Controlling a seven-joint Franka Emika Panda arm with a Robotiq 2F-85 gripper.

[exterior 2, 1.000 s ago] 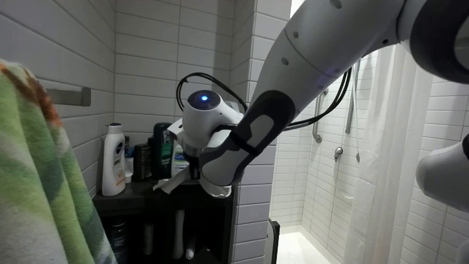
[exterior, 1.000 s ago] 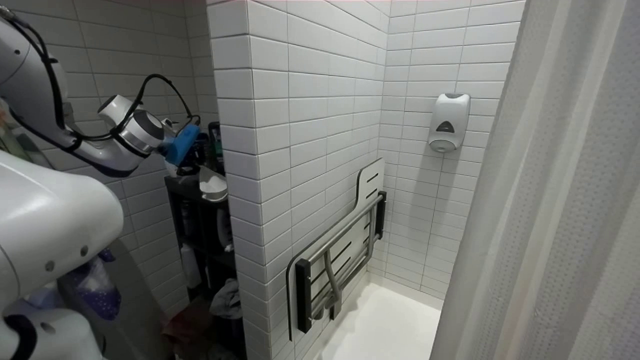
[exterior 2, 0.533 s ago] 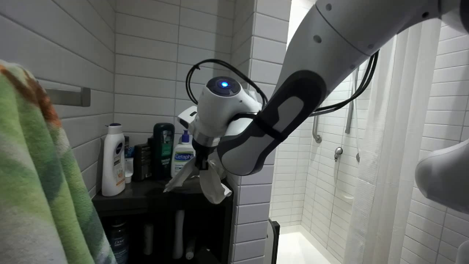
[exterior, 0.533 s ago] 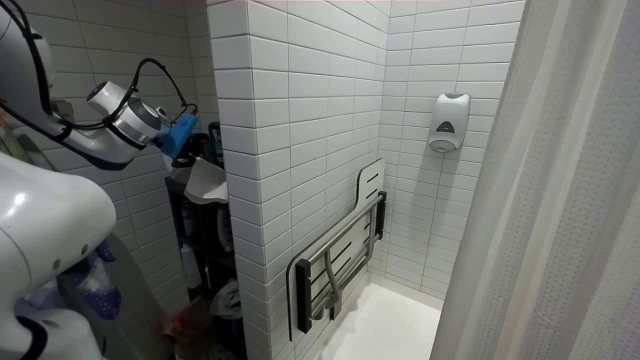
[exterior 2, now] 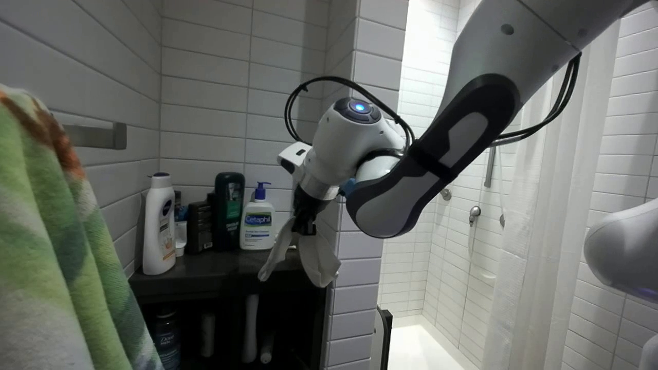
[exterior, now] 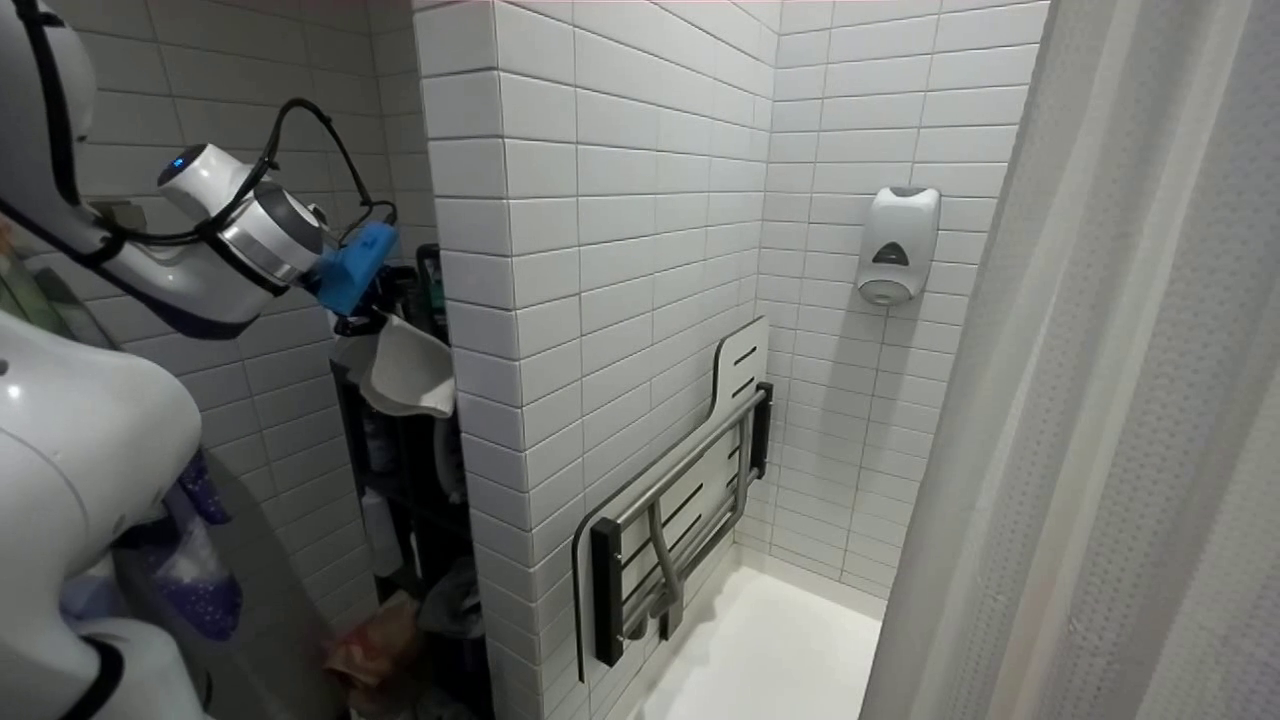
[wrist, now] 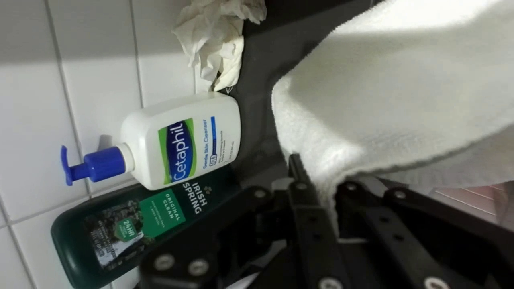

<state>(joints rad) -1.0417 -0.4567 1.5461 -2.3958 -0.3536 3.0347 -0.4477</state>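
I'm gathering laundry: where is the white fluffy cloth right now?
In the wrist view, the white fluffy cloth fills the upper right, pinched in the closed black gripper, right of the blue-topped white Cetaphil bottle.

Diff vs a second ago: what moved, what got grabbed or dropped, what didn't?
In an exterior view, the fingers rose and shifted right, carrying the white cloth, which hangs from them. That left the Cetaphil bottle in plain view. No visible new grip or release. The dark green bottle, folded shower seat and soap dispenser stayed put.
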